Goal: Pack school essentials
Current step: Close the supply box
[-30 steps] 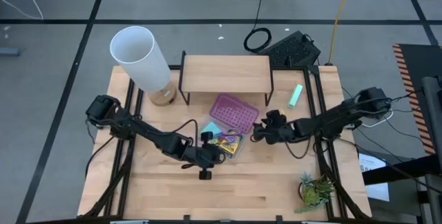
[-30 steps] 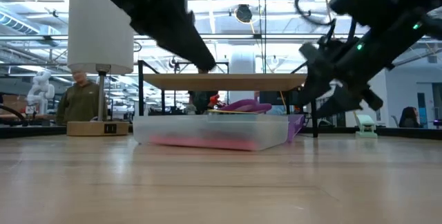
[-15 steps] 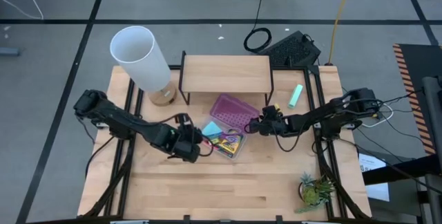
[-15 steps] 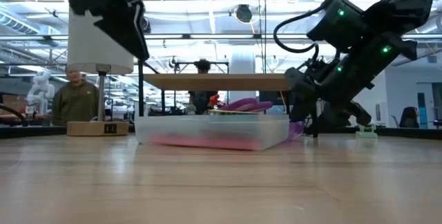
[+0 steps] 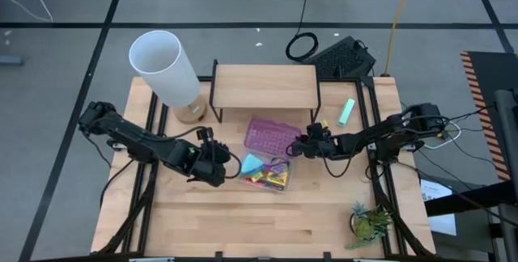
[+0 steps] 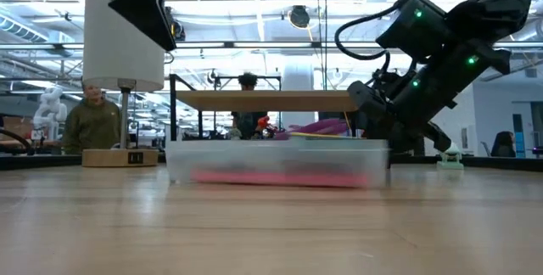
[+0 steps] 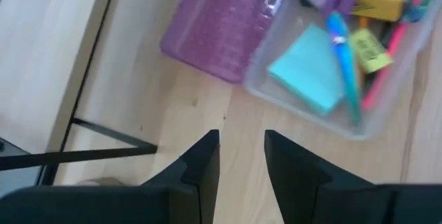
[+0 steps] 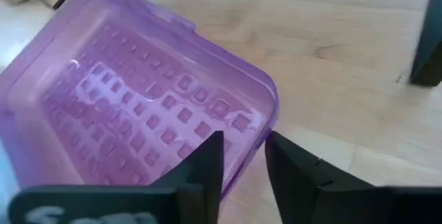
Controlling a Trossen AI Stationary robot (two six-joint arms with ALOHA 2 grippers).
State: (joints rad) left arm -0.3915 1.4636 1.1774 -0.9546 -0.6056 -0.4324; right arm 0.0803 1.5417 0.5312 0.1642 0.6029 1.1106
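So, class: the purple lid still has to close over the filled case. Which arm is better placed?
Probably the right: its gripper sits at the purple lid edge, while the left gripper hangs beside the clear case.

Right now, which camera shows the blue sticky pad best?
The left wrist view: the pad lies large and unblocked inside the case. The high view shows it small; the low and right wrist views don't show it.
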